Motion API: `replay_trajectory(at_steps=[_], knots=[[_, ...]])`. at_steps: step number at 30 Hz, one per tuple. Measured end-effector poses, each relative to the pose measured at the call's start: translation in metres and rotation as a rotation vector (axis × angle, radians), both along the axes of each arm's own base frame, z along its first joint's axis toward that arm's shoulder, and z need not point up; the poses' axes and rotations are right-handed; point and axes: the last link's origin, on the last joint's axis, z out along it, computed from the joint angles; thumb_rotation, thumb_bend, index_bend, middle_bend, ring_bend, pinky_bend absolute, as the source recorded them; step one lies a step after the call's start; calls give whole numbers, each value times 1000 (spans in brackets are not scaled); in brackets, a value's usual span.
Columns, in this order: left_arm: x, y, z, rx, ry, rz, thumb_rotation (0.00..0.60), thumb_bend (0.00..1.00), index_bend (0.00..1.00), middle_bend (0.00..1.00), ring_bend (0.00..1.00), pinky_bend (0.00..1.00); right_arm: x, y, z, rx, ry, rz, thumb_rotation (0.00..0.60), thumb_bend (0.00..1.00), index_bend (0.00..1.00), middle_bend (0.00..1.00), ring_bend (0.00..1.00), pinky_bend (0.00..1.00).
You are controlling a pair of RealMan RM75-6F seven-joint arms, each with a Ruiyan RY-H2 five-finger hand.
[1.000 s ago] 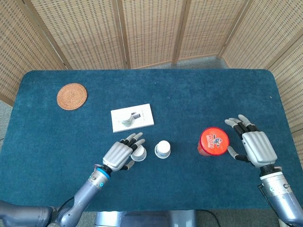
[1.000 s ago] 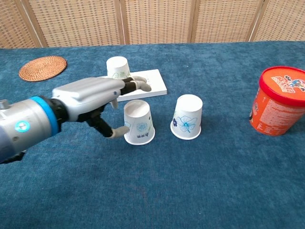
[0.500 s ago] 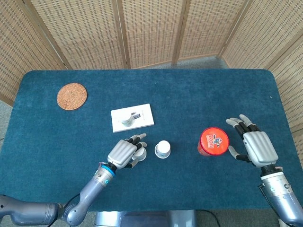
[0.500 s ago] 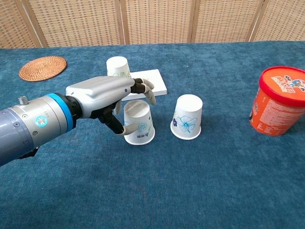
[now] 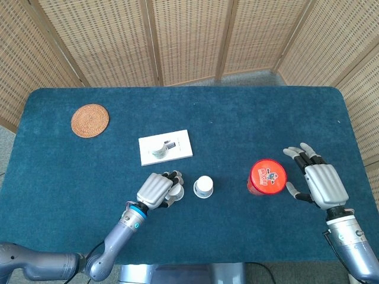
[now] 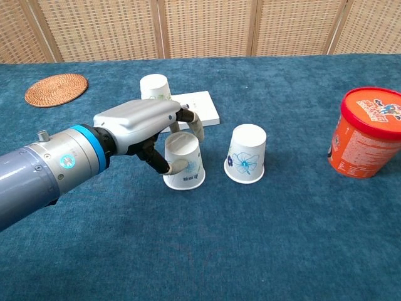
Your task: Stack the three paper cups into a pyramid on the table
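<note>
The three paper cups are all upside down on the blue table (image 5: 249,118). The near cup (image 6: 183,161) and the middle cup (image 6: 246,153) stand side by side with a small gap between them, and the far cup (image 6: 155,88) sits apart on a white card (image 6: 199,108). Paper cups are very light and thin, so they probably squash or tip over easily. The best place to hold one seems to be around its sides, with a soft squeeze and not a hard one. The left hand (image 6: 143,128) is wrapped around the near cup, thumb on the front and fingers (image 6: 194,127) curled over the top and back, so it looks like it is holding it. The right hand (image 5: 315,181) is spread out and holds nothing, just beside the red tub (image 5: 266,177). Half a second ago the left hand's fingers were looser around the cup, and now they have closed in tighter, and the arm has slid a little more toward the cup. The cups, the tub and the round mat (image 5: 90,120) have not moved.
</note>
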Motion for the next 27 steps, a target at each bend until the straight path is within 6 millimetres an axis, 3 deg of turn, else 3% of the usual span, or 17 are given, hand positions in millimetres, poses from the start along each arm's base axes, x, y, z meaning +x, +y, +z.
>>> replay_trajectory(at_steps=[27], knots=[[21, 4, -20, 1, -109, 1, 600, 430, 371, 268, 348, 607, -6, 5, 7, -15, -5, -17, 600, 394, 153, 184, 0, 225]])
